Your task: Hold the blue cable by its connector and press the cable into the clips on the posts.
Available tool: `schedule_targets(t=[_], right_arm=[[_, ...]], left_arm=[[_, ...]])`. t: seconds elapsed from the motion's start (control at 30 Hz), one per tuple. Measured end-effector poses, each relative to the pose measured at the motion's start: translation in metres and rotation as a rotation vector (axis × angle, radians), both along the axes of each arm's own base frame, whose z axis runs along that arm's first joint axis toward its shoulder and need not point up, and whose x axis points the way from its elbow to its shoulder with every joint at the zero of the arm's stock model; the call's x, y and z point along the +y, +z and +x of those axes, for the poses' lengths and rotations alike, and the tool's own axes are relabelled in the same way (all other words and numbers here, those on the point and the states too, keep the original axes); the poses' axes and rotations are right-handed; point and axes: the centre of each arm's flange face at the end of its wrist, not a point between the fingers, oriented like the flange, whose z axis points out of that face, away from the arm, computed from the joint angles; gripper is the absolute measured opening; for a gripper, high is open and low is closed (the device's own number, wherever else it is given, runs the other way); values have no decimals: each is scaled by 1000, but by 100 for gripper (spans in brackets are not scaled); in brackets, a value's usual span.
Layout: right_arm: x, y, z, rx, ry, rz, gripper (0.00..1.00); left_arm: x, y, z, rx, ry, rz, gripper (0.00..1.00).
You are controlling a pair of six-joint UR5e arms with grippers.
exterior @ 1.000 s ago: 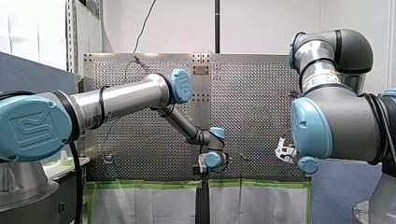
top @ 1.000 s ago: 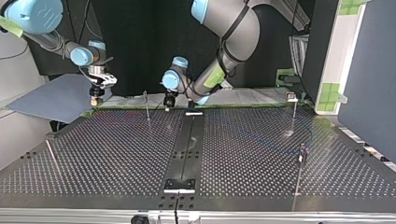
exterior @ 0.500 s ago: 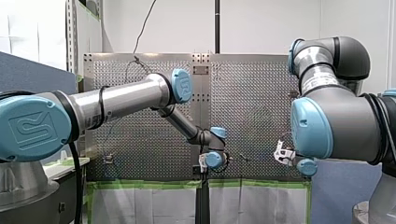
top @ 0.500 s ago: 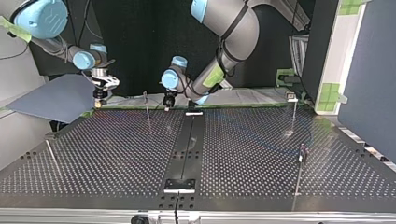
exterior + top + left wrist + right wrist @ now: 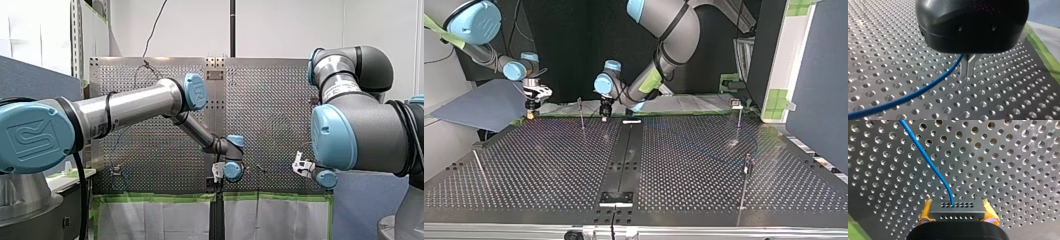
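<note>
Now thin blue cable [image 5: 934, 167] from dark holed connector [image 5: 958, 207], tight in R claw [image 5: 958, 212]; L claw [image 5: 968, 71] narrow.

Wrist views close above blue cable [image 5: 930, 84]

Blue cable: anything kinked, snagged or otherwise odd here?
Nothing stands out. The connector sits square between the right gripper's yellow pads, and the cable leaves it in a smooth curve over the table, with no kink or fraying.
</note>
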Motion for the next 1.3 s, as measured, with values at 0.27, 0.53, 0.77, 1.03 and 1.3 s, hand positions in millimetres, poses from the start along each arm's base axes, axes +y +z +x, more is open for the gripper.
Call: schedule_targets(t=[0.27, 0.53, 0.77, 1.03, 1.3], right_arm=[[-10, 6, 4, -3, 18, -15, 0], [-12, 7, 8, -1, 30, -18, 0], [-10, 7, 11, 1, 35, -14, 0], [-8, 6, 16, 3, 40, -8, 0], [-5, 4, 20, 7, 33, 12, 0]], left_arm=[[-5, 7, 3, -15, 3, -9, 0], [-1, 3, 2, -12, 5, 0, 64], [8, -9, -10, 6, -4, 66, 100], [-17, 12, -40, -17, -107, 122, 100], [-44, 29, -77, 4, -238, 148, 100]])
